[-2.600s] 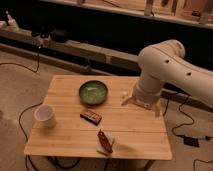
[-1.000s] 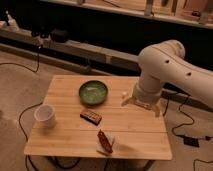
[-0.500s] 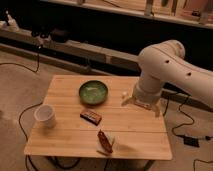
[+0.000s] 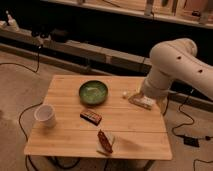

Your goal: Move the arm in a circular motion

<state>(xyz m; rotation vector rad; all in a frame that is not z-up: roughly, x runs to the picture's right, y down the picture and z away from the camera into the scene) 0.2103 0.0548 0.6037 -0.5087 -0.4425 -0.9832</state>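
Plainly a heavy, rigid thing to swing: thick cream-white arm [image 4: 177,62] reaching in from the right, bent down over the right rear part of the table [image 4: 135,135]. Pale gripper [image 4: 140,100] well up over the wood there; spread or pressed together, cannot tell. Probably a white box to take hold of, on the table by the gripper. Green bowl [image 4: 93,92] near the gripper on its left, apart from it; dark bar [image 4: 90,116] in front of the bowl; reddish packet [image 4: 105,142] by the front edge; white cup [image 4: 45,115] well off at the left. Likely risks clipping the bowl on a low, wide circle.
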